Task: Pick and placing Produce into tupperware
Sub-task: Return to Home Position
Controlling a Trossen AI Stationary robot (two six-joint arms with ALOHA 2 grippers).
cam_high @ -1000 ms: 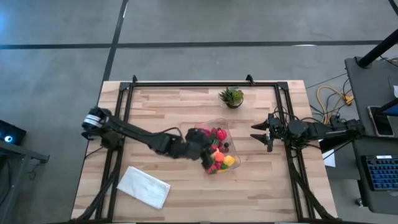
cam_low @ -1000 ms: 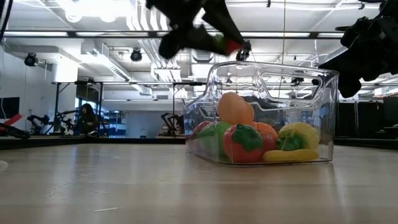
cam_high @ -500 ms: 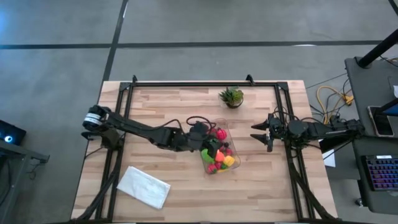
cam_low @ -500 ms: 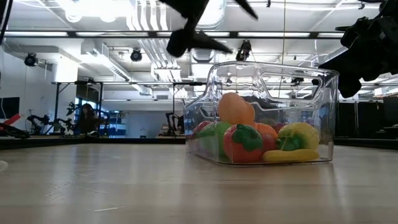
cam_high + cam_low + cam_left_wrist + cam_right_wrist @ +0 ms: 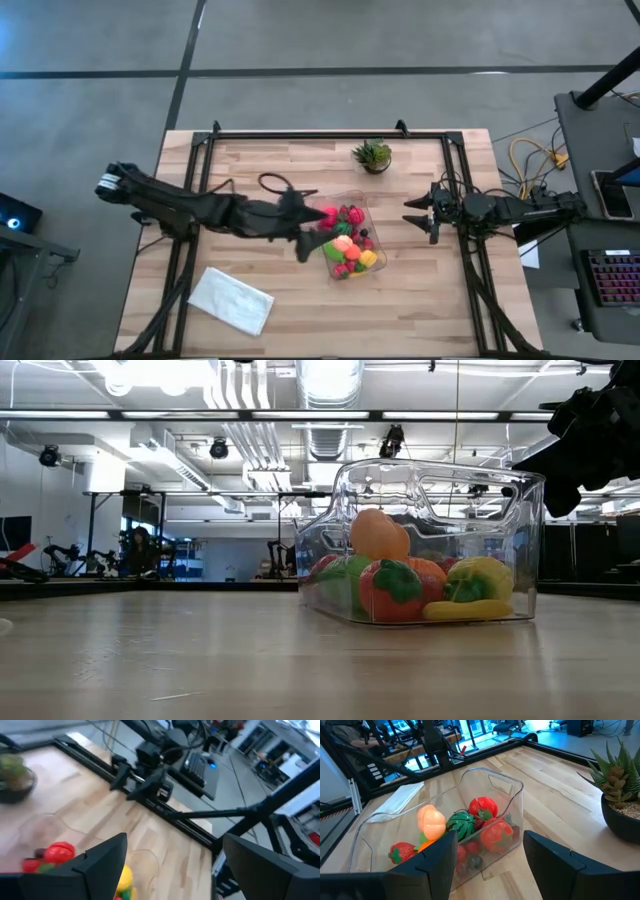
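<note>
The clear tupperware (image 5: 352,200) (image 5: 520,510) (image 5: 492,782) stands on its base in the middle of the table, with several pieces of produce (image 5: 345,243) (image 5: 395,588) (image 5: 431,820) inside: red, orange, yellow and green. My left gripper (image 5: 312,232) (image 5: 170,870) hovers open at the tupperware's left end, nothing between its fingers. My right gripper (image 5: 408,214) (image 5: 490,865) waits open to the right of the tupperware, pointing at it, also with nothing in it. The low view shows only the right arm (image 5: 590,430), at the upper right.
A small potted plant (image 5: 372,155) (image 5: 620,785) stands at the far side of the table. A white folded cloth (image 5: 230,298) (image 5: 400,797) lies near the front left corner. Black frame rails (image 5: 330,132) run along the table's edges.
My left gripper has opened above the tupperware, then drawn back toward the table's left edge and risen out of the low view. It now stands at the tupperware's left end instead of over its middle.
</note>
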